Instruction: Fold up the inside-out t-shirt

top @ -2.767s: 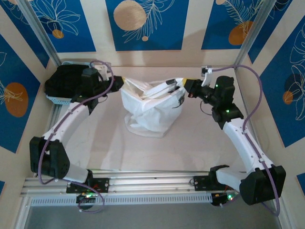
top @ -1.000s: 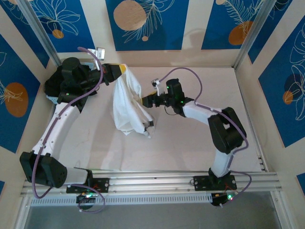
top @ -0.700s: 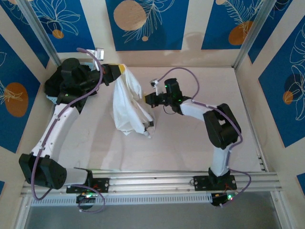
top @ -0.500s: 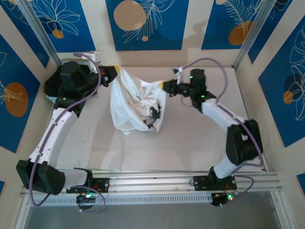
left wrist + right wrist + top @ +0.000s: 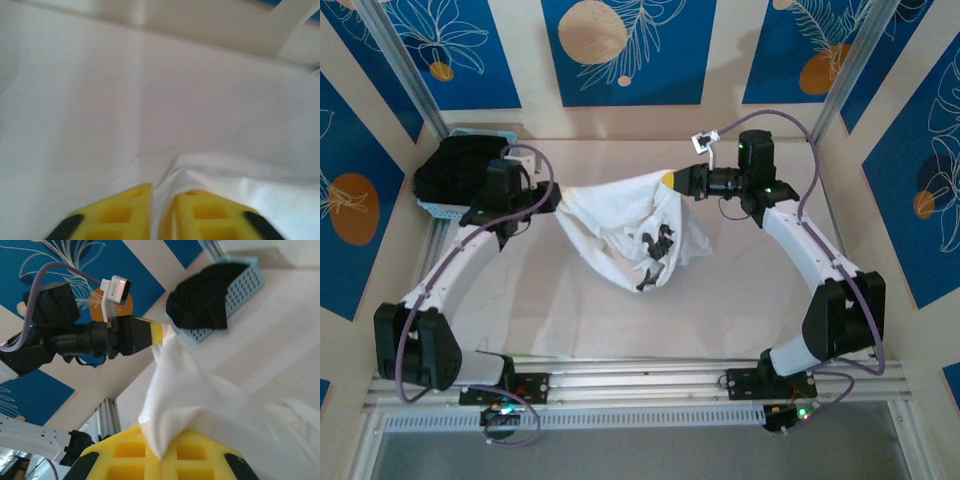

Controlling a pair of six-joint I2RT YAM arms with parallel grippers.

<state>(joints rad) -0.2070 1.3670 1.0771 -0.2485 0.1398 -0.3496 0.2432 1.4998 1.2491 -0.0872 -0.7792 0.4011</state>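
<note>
In the middle of the overhead view, the inside-out t-shirt (image 5: pixel 615 225) sags stretched between the left pincer (image 5: pixel 553 199) and the right pincer (image 5: pixel 672 180), the right nipped shut on an upper edge and the left just opening around the cloth, apparently to spread it over the worktop (image 5: pixel 750 300) for folding.

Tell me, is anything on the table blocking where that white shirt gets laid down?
Nothing visible. The white cloth t-shirt is held between the left pincer and right pincer over bare pale table; the black garment sits aside in the blue perforated basket.
</note>
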